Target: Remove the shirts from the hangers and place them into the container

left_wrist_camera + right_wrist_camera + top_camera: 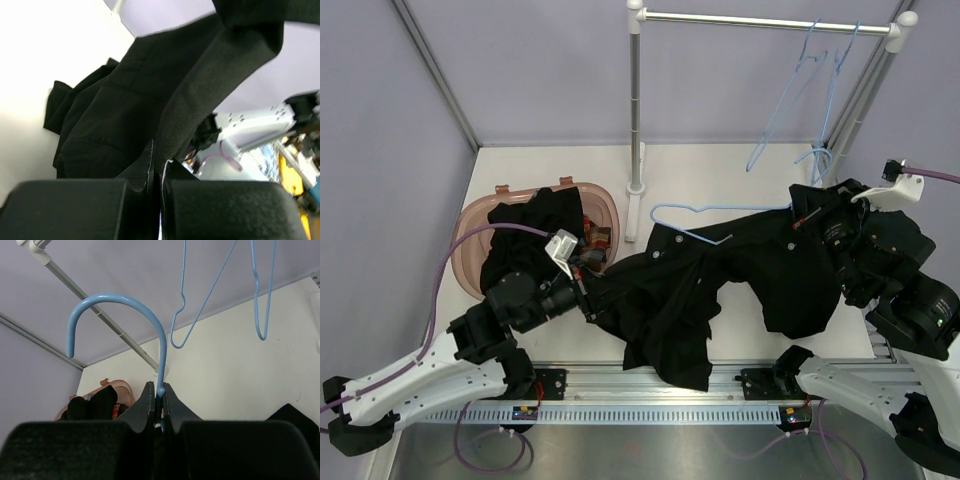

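Far to the left of the rail post (635, 120), the tub (468, 250) is sitting on the tabletop (740, 170). One black shirt (535, 225) is lying bunched inside it and spilling over its near rim. A scrap of reddish cloth (592, 232) is showing beside that shirt on the side toward the post.

Left of the post and nearer the arms, the left gripper (586, 290) is pinching a fold of the second black shirt (720, 270). In the wrist view its jaws are pressing tight together on the cloth. This second shirt is held up over the tabletop in front of the post, stretching from the left gripper across to the right one and reaching the near edge.

A light-blue hanger (670, 207) is held up along the shirt's far edge just right of the post's foot, partly over the cloth.

Further right of the post, two bare hangers (262, 336) are hanging from the crossbar.

Farthest right of the post, the right gripper (800, 215) is gripping the light-blue hanger at the stem of its hook. Its jaws are clenching the blue wire and the hook is curving upward.
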